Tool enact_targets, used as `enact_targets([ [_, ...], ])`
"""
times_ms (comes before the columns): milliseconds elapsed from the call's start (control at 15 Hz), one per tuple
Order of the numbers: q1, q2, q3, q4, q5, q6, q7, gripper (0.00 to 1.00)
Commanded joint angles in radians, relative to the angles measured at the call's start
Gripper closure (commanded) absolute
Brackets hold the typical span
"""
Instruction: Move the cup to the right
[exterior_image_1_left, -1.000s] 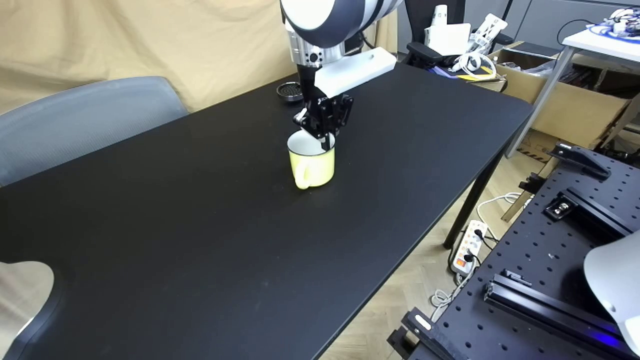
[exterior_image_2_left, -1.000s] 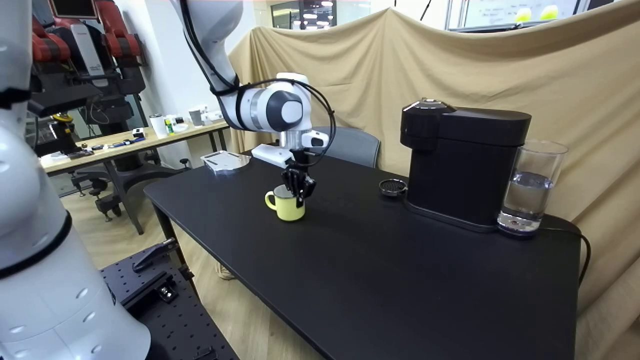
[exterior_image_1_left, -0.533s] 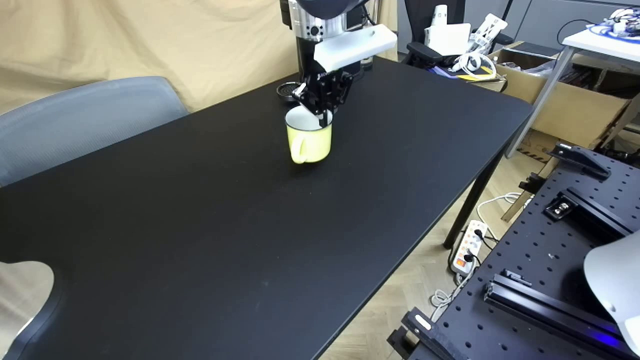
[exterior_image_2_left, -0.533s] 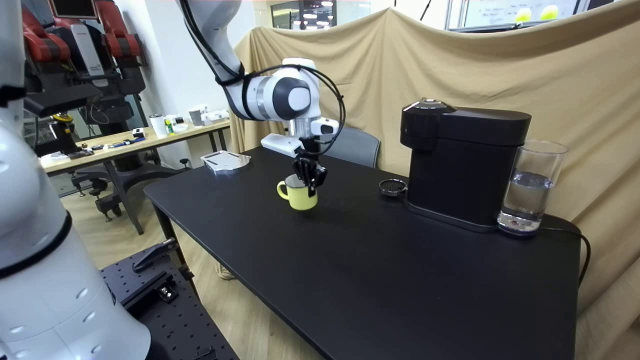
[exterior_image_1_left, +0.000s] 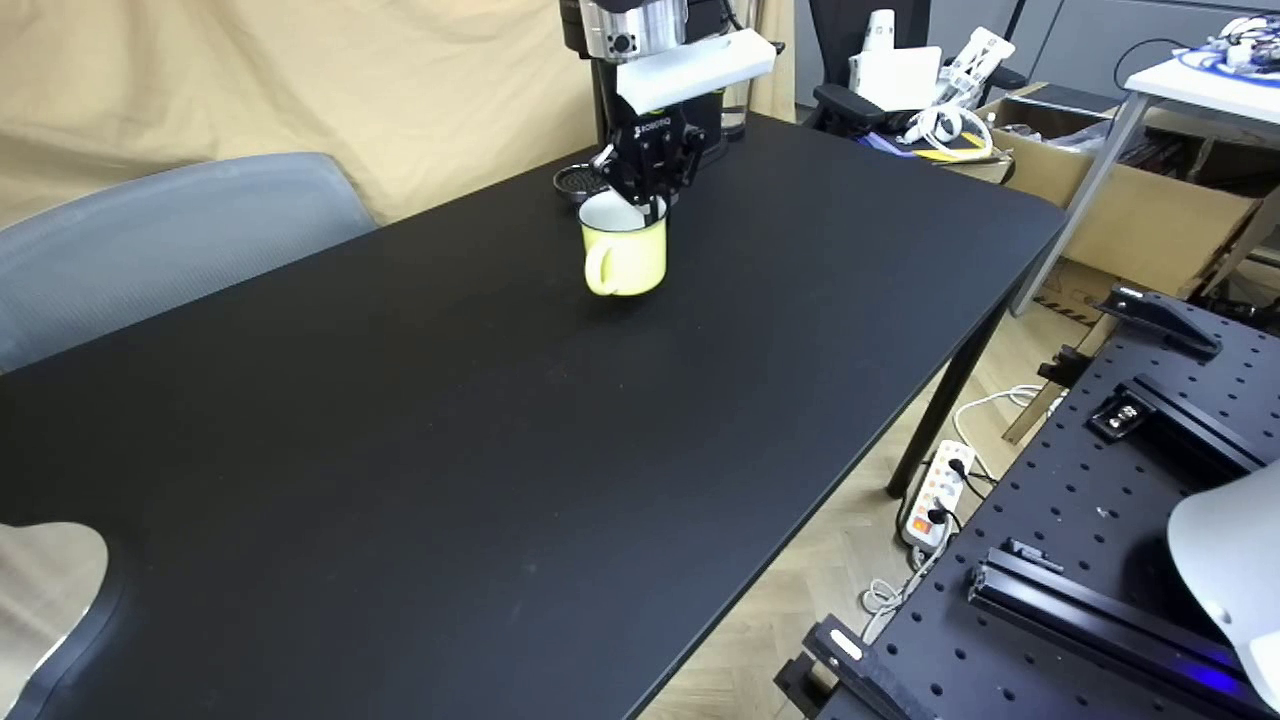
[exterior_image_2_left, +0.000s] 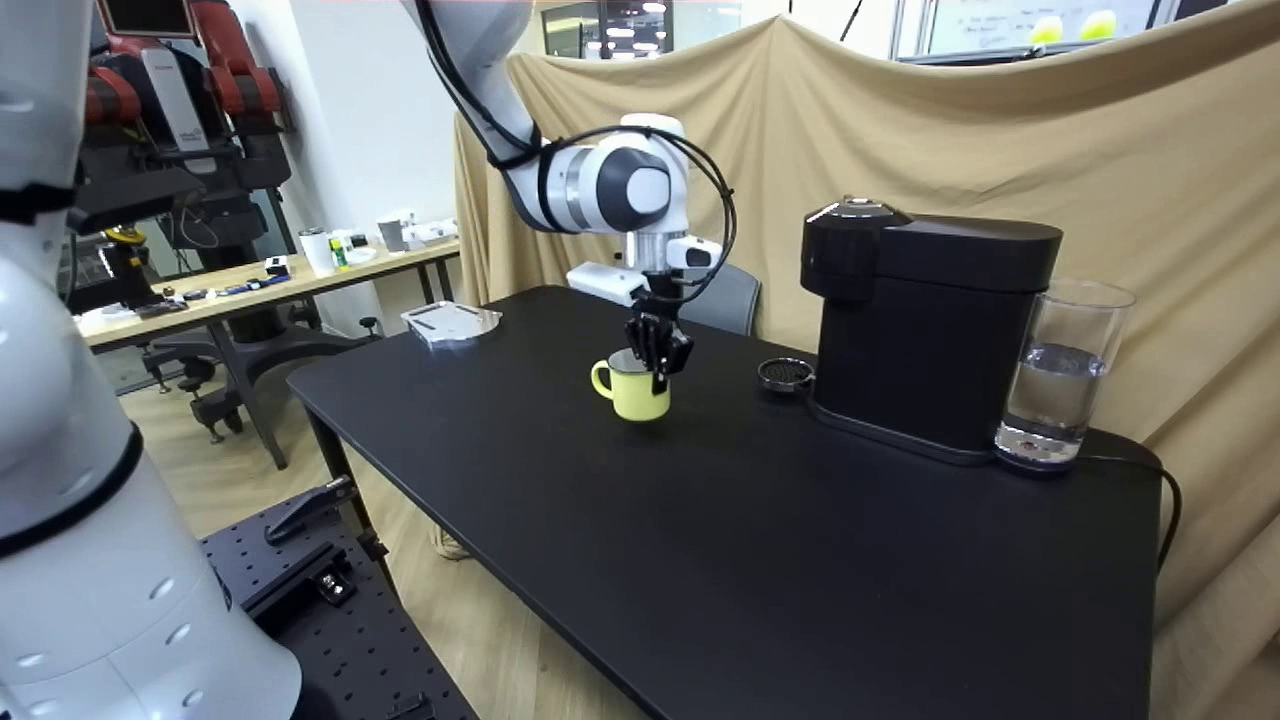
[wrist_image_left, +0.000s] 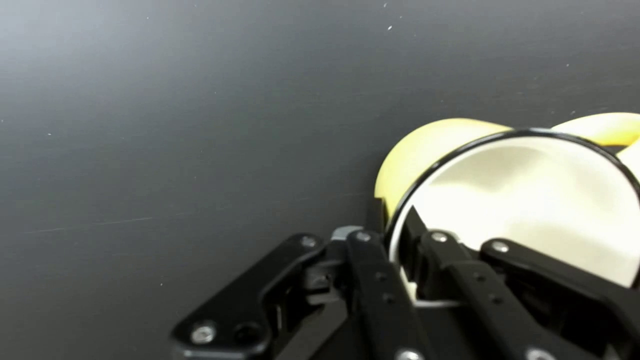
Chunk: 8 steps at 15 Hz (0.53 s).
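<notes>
The pale yellow cup (exterior_image_1_left: 628, 265) has a handle, a dark rim line and a white interior. It also shows in an exterior view (exterior_image_2_left: 638, 397) and in the wrist view (wrist_image_left: 412, 155). It hangs nearly upright a little above the black table (exterior_image_1_left: 450, 450), with a dark shadow under it. My gripper (exterior_image_1_left: 655, 212) is shut on the cup's wall, as the wrist view (wrist_image_left: 394, 222) shows. One finger is inside the cup and one outside. The handle points away from the gripper. The cup's underside is hidden.
A black coffee machine (exterior_image_2_left: 930, 340) stands at the table's back, with a clear water container (exterior_image_2_left: 1060, 385) beside it. A small round black dish (exterior_image_2_left: 785, 374) lies before the machine. A metal plate (exterior_image_2_left: 450, 322) is at the table's far end. A grey chair (exterior_image_1_left: 190, 250) stands behind.
The gripper has raised the cup off the table and carried it toward the coffee machine, rightward in one exterior view and away from the camera in another. The grip looks the same.
</notes>
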<state>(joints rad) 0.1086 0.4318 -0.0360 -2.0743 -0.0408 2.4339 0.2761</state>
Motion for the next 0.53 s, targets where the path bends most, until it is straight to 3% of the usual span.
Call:
enact_targets([
  [0, 0.007, 0.071, -0.014, 0.112, 0.001, -0.069, 0.055, 0.97],
  [400, 0.013, 0.136, -0.023, 0.171, 0.004, -0.061, 0.072, 0.97],
  [467, 0.012, 0.142, -0.022, 0.176, 0.006, -0.062, 0.070, 0.73],
])
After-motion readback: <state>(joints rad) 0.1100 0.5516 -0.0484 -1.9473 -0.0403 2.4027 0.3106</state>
